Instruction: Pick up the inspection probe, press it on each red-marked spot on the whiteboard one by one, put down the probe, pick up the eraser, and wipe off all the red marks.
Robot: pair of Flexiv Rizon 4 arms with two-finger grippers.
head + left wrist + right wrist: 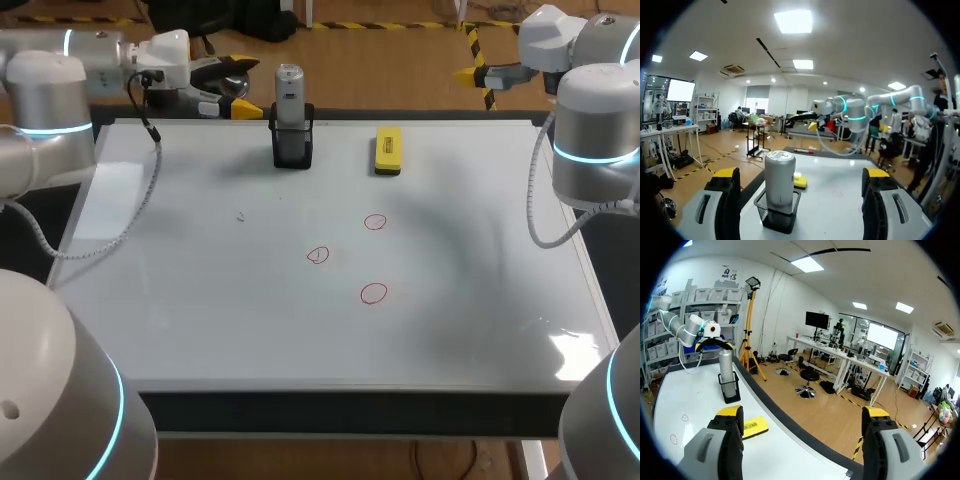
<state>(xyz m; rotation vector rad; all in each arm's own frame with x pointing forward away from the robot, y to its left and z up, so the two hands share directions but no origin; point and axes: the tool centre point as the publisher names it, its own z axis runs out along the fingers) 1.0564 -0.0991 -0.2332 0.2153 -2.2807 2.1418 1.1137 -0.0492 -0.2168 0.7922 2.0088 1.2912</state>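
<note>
Left gripper (801, 175), at the whiteboard's (200, 300) eleven o'clock corner, hangs wide open and empty. The inspection probe (780, 177) stands upright in a black holder (776, 216) just ahead of its fingers, untouched. The yellow eraser (388, 150) lies at one o'clock. The right gripper (802, 415), at two o'clock, gapes wide and holds nothing.

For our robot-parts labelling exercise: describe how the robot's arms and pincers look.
The left arm and right arm are rounded silver-grey tubes with glowing cyan rings at the joints; a grey cable loops beside each. The left pincer and right pincer have two blocky grey-and-black fingers tipped bright yellow.
</note>
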